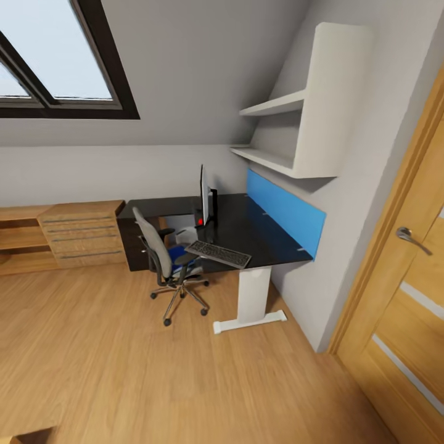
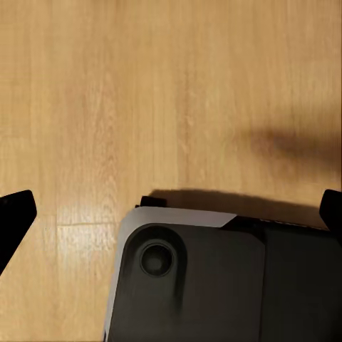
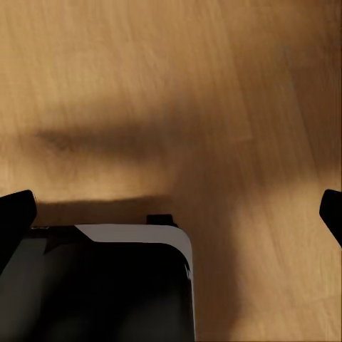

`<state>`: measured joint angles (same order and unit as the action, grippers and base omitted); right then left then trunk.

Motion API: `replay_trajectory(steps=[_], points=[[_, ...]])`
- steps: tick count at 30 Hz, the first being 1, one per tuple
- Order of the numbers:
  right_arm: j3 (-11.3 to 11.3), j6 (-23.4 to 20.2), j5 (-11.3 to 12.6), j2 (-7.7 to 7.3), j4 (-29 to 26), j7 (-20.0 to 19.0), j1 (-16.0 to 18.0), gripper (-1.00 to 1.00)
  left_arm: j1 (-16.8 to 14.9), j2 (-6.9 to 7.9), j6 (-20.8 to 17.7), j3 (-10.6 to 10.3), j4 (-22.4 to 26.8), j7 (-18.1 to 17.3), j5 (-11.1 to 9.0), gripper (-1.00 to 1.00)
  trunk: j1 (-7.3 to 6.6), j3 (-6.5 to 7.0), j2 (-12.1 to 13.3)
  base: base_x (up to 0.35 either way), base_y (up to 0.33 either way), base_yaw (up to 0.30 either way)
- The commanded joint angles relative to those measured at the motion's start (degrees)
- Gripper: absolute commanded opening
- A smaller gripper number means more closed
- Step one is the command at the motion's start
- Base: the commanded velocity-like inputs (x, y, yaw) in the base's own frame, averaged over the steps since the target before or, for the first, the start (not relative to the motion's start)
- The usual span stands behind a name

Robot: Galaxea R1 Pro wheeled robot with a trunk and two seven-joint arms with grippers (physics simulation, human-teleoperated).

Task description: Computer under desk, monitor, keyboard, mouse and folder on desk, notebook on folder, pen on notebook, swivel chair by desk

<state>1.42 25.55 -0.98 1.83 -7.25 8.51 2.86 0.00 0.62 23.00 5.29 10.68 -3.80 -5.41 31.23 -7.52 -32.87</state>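
The head view shows the desk [image 1: 259,237] in the corner, well ahead across open floor [image 1: 123,357]: monitor [image 1: 204,196] upright and edge-on, keyboard [image 1: 218,253] at the near edge with its long axis along that edge, chair [image 1: 165,262] just beside it with a blue folder [image 1: 178,252] on the seat. Both wrist views show floor and the robot's base (dark, grey-rimmed) between the jaws. Left jaws [image 2: 171,214] and right jaws [image 3: 174,214] spread wide, empty.

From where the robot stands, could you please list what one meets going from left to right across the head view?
Window → wooden drawer unit → swivel chair → monitor → blue wall panel → door handle. The keyboard, desk and shelves overlap these, so I leave them out.
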Motion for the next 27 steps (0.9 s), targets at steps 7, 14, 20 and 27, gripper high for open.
replay_trajectory(steps=[7,14,20,27], points=[[0.17,0.13,-0.14,0.01,0.04,0.37,0.04,1.00,0.02,-0.01,0.02,0.11,0.04,-0.41,-0.56,1.00,0.05,-0.09,-0.07,0.275,0.219,0.000],[0.23,0.14,-0.16,0.01,0.04,0.37,0.04,1.00,0.00,-0.01,0.02,0.11,-0.01,-0.39,-0.56,1.00,0.05,-0.09,-0.07,0.288,0.206,0.000],[0.25,0.16,-0.16,0.01,0.04,0.37,0.04,1.00,0.00,-0.01,0.02,0.13,-0.02,-0.42,-0.56,1.00,0.05,-0.09,-0.07,0.287,0.224,0.000],[0.25,0.18,-0.16,0.01,0.04,0.37,0.04,1.00,0.00,-0.01,-0.01,0.14,-0.04,-0.41,-0.56,1.00,0.05,-0.09,-0.07,0.242,0.198,0.000]])
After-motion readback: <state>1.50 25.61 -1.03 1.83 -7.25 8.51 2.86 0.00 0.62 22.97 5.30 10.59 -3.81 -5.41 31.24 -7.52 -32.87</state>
